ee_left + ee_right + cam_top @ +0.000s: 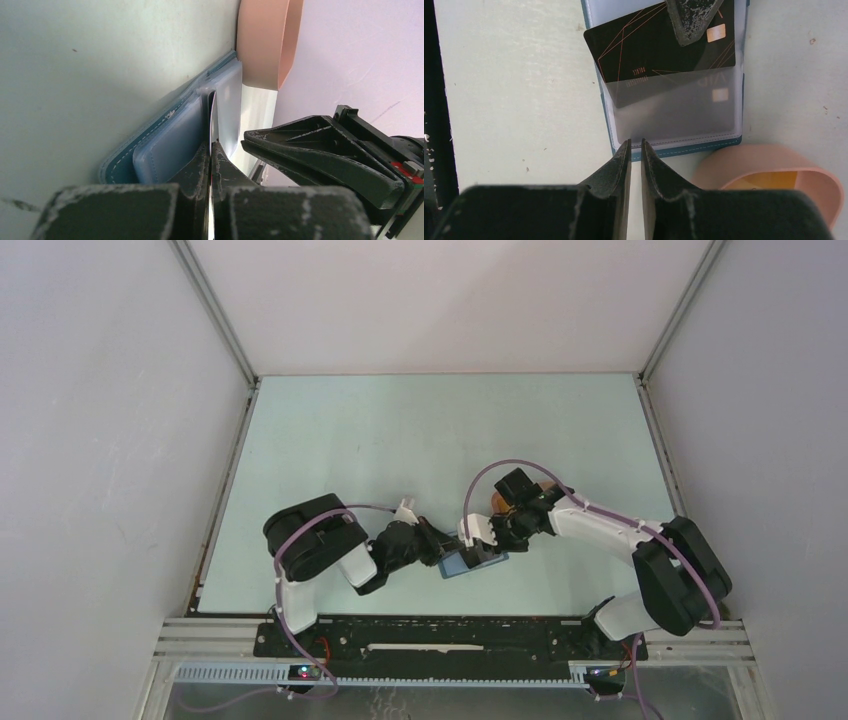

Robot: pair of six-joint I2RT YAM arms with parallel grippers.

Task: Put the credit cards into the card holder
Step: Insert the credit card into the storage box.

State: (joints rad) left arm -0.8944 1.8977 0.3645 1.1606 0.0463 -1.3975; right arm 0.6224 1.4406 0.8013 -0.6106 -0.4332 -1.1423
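The dark-blue card holder (684, 150) lies open on the table, its lighter blue inside up; it also shows in the top view (470, 563) and the left wrist view (150, 150). A black credit card (649, 50) with thin orange lines sits partly inside its clear sleeve. My left gripper (211, 145) is shut on that card's outer edge; one of its fingers (694, 17) shows in the right wrist view. My right gripper (635, 145) is nearly closed and empty, its tips over the card holder's edge. An orange-yellow card (769, 180) lies in the peach tray.
The peach-pink oval tray (744, 162) stands right beside the card holder, on its far side from the arm bases; it also shows in the left wrist view (262, 40). White walls enclose the table. The two grippers are close together over the card holder (465, 540).
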